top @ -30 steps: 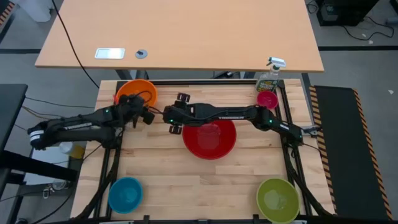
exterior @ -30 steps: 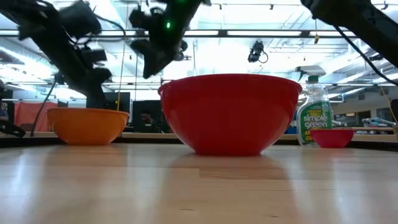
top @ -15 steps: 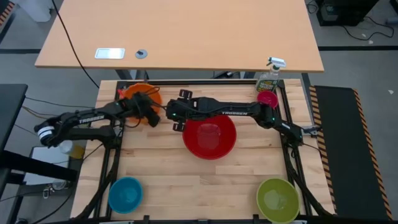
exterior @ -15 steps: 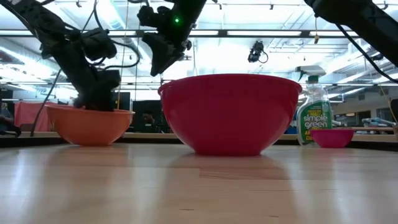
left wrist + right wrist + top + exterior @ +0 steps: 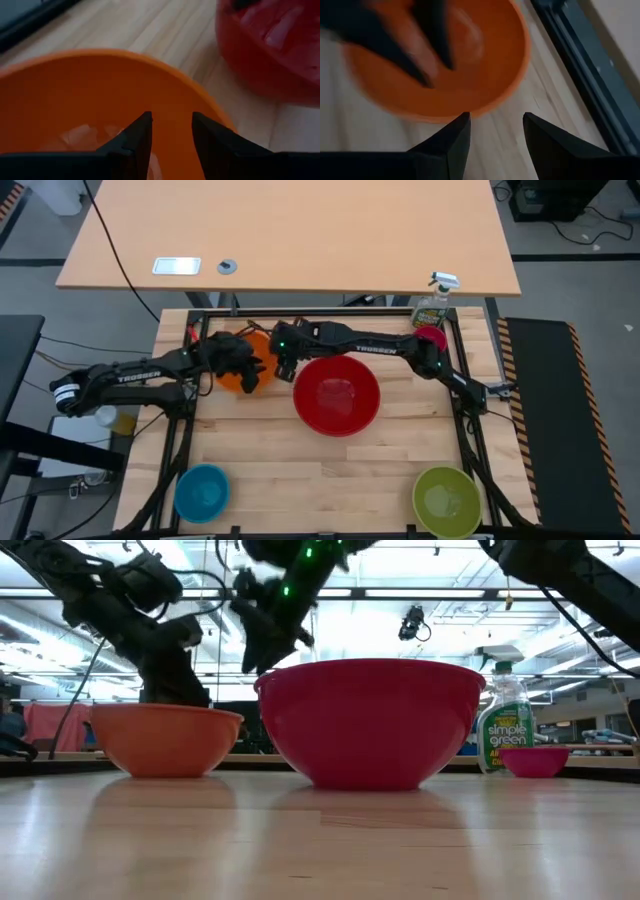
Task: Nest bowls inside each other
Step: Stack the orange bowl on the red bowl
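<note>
The orange bowl (image 5: 232, 378) stands upright on the table just left of the big red bowl (image 5: 337, 395). My left gripper (image 5: 247, 366) comes from the table's left and reaches into the orange bowl, fingers open (image 5: 170, 127). My right gripper (image 5: 284, 358) hovers open over the table between the orange bowl's rim and the red bowl, touching nothing (image 5: 495, 122). The blue bowl (image 5: 203, 492) sits near left and the green bowl (image 5: 446, 502) near right. The pink bowl (image 5: 432, 338) is far right, partly under the right arm. My left gripper has both open fingers inside the orange bowl, slanting down from the table's left. The fingertips (image 5: 145, 122) lie against the inner wall (image 5: 170, 95) on the side toward the red bowl, with nothing pinched between them. The bowl rests upright on its base on the table.
A spray bottle (image 5: 432, 305) stands at the far right corner beside the pink bowl. A black frame rail (image 5: 580, 65) runs along the table's far edge close to the orange bowl. Bare wood lies between the red bowl and the two near bowls.
My left gripper has tipped down into the orange bowl and moved toward the table's right and near side. The bowl has slid along the table with it, from the far left corner toward the red bowl. My right gripper has shifted toward the far edge and rolled slightly.
</note>
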Controlling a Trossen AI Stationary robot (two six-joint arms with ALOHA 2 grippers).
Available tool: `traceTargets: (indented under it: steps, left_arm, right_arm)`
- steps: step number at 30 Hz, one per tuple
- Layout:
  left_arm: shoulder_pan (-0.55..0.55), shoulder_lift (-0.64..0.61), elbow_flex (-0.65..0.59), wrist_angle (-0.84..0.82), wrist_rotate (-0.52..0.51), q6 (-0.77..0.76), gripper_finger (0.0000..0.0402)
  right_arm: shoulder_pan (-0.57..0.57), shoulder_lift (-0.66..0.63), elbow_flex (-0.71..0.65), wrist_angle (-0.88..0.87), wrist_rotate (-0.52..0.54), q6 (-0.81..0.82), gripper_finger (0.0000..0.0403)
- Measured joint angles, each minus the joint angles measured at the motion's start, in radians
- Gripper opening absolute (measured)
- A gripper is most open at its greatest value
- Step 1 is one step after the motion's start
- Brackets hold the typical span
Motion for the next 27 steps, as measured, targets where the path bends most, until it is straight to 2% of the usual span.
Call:
traceTargets:
  steps: [3, 9, 14, 22, 27]
  left_arm:
    - [-0.048, -0.06, 0.0, -0.013, -0.057, 0.006, 0.0141]
    - [-0.198, -0.189, 0.0, -0.043, -0.317, -0.001, 0.0141]
    - [-0.283, -0.259, 0.0, -0.045, -0.446, -0.001, 0.0141]
    - [-0.33, -0.363, 0.0, -0.043, -0.472, 0.016, 0.0141]
    - [-0.361, -0.384, 0.0, -0.058, -0.472, 0.016, 0.0141]
  right_arm:
    - [-0.024, 0.003, -0.057, 0.086, 0.003, 0.011, 0.02]
    - [-0.063, 0.003, -0.171, 0.25, -0.054, 0.054, 0.0241]
    - [-0.075, 0.003, -0.226, 0.361, -0.081, 0.098, 0.0254]
    - [-0.061, 0.003, -0.301, 0.476, -0.081, 0.133, 0.024]
    - [-0.061, 0.003, -0.358, 0.484, -0.083, 0.177, 0.0237]
